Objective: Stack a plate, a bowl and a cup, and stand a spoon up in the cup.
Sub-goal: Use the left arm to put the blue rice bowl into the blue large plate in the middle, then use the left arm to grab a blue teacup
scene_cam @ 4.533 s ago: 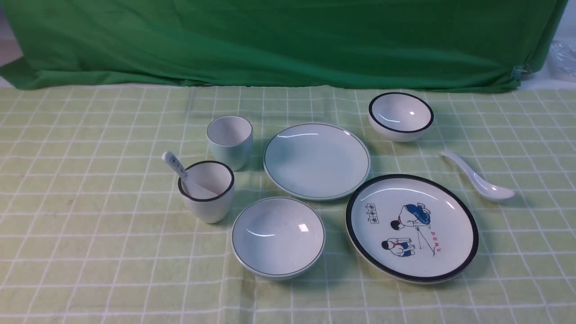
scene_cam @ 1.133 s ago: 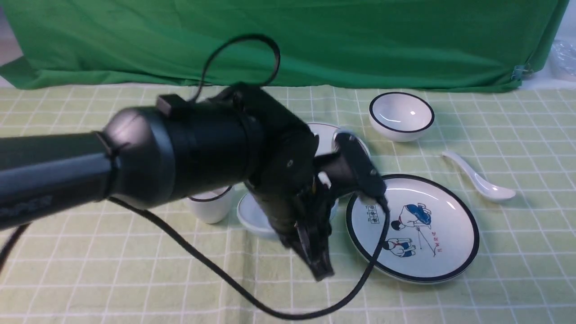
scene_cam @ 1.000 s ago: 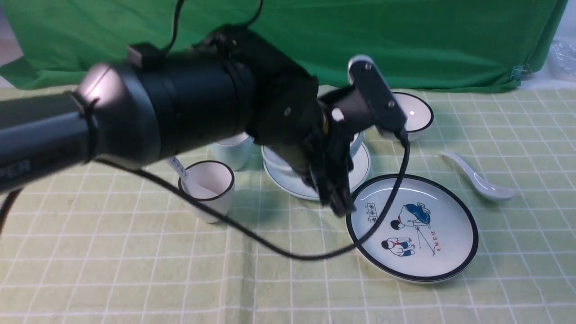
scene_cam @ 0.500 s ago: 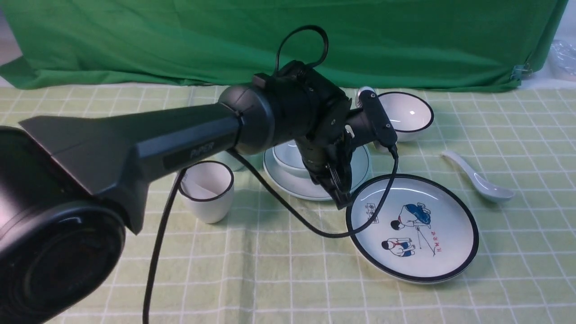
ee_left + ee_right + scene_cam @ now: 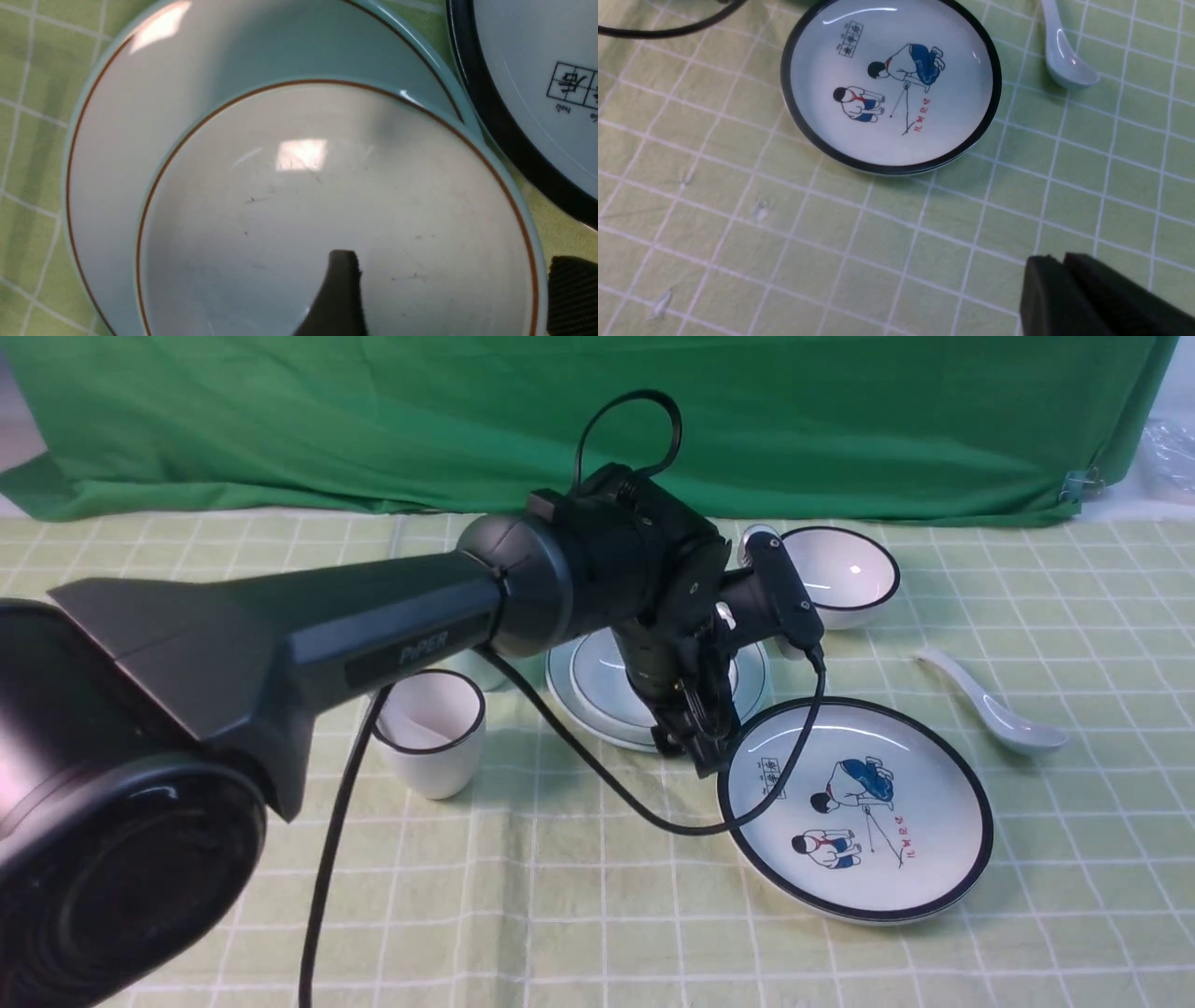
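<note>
- Plates: two. The plain pale plate (image 5: pixel 103 154) lies near the middle of the table (image 5: pixel 560 896). The larger black-rimmed cartoon plate (image 5: pixel 934 775) lies just beside it, nearer the robot and to the right.
- Bowls: two. The wide shallow bowl (image 5: pixel 303 200) sits upright on the plain plate, off-centre, with its rim reaching that plate's edge on the side of the cartoon plate. The deeper black-rimmed bowl (image 5: pixel 845 579) stands apart, farther back on the right.
- Cups: two. The pale blue cup (image 5: pixel 485 670) stands on the table just left of the plain plate and is mostly hidden behind the left arm. The white black-rimmed cup (image 5: pixel 429 761) stands in front of it, nearer the robot.
- Spoons: one in plain sight. The all-white spoon (image 5: pixel 994 714) lies flat on the table, right of the cartoon plate and apart from it.
- End effectors: two.
  - The left end effector (image 5: pixel 691 751) is over the bowl's near edge with its jaws spread wide. One finger (image 5: pixel 338 294) is inside the bowl and the other is outside its rim, gripping nothing.
  - The right end effector (image 5: pixel 1064 266) hovers over bare cloth near the cartoon plate, its fingertips pressed together and empty.
</note>
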